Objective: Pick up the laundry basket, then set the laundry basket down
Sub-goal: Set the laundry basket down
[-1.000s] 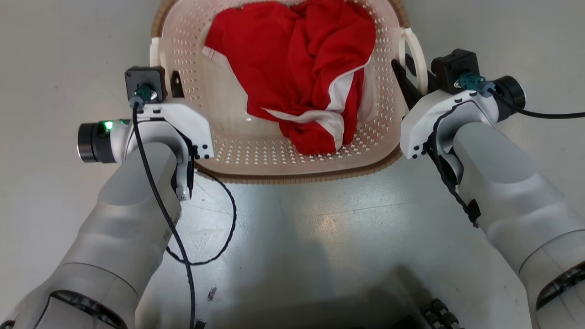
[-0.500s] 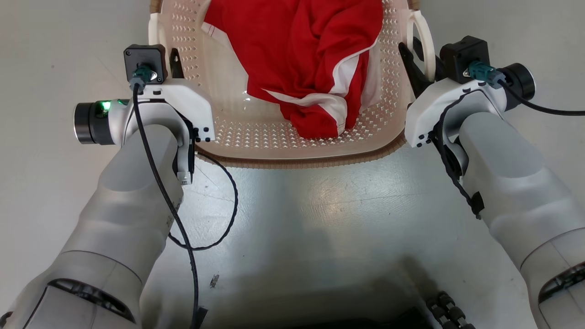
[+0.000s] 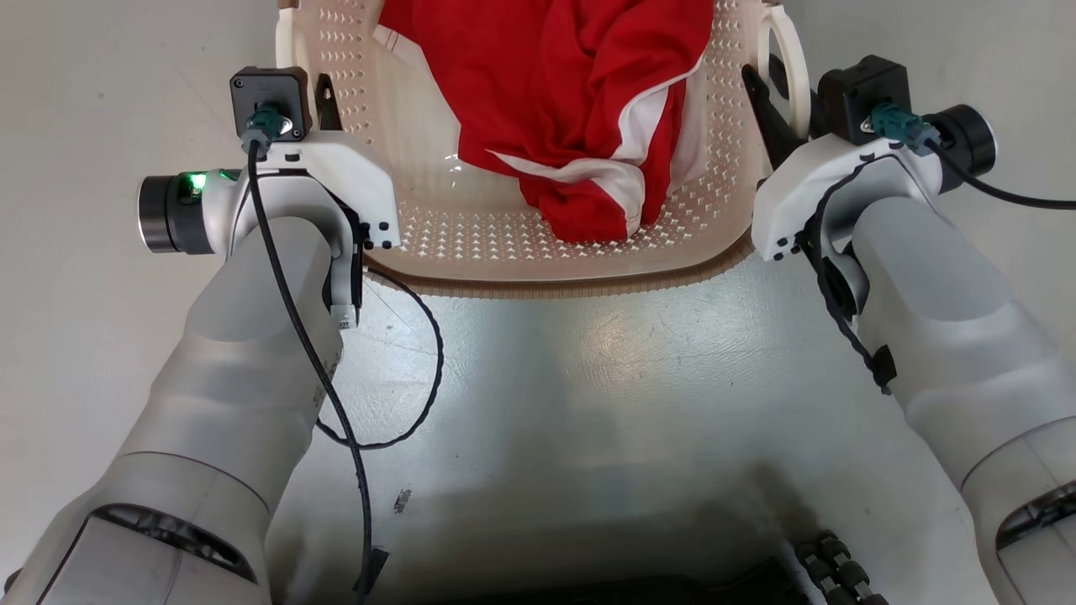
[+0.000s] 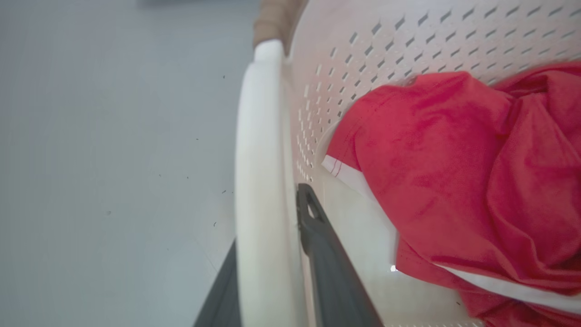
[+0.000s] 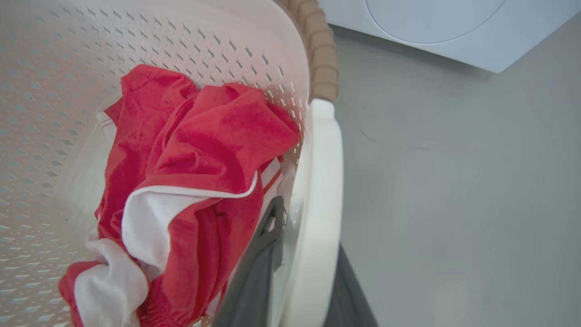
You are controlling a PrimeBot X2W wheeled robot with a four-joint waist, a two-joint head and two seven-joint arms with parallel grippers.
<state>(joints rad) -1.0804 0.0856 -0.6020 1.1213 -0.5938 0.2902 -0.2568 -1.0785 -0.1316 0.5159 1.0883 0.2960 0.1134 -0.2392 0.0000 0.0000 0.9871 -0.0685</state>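
Higher in view now: laundry basket (image 3: 572, 281), left hand (image 3: 311, 92), right hand (image 3: 777, 101). Each hand is clamped on 1 handle (image 4: 258, 181), basket between them.

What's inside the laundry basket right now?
A crumpled red garment with white trim lies inside the laundry basket. Anything beneath the cloth is covered and cannot be seen.

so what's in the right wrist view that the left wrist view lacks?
Right wrist: the washer beyond the basket, plus the right hand shut on the right handle.
Left wrist: the left hand shut on the left handle.
Both: the basket's perforated wall, its brown rim, the red garment inside, grey floor.
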